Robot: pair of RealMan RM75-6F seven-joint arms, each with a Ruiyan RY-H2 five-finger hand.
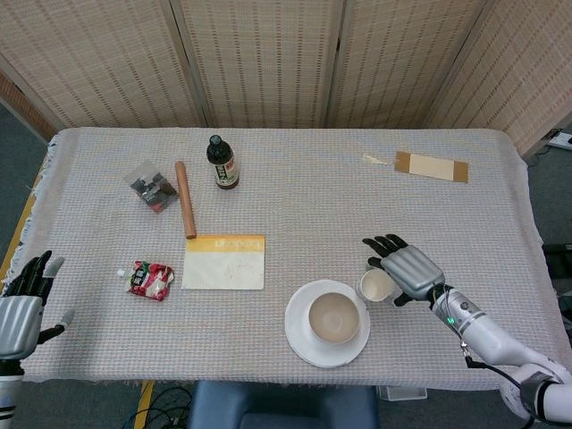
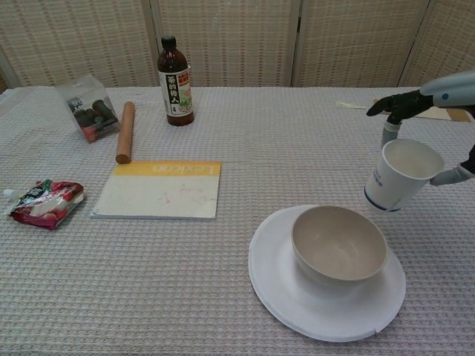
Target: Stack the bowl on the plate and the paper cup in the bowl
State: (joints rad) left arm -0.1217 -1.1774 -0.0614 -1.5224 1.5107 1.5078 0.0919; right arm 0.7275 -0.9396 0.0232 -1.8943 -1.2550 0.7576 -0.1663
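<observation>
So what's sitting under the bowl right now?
The bowl sits on the white plate. The plate's middle is covered by the bowl, so anything there cannot be seen.

Backdrop: folding screen of woven tan reed panels in pale wooden frames (image 1: pixel 268 63). Tabletop covered by a grey-white waffle-weave cloth (image 1: pixel 340 206). Dark grey-blue floor (image 1: pixel 18 134) at both sides. Light even, diffuse.
</observation>
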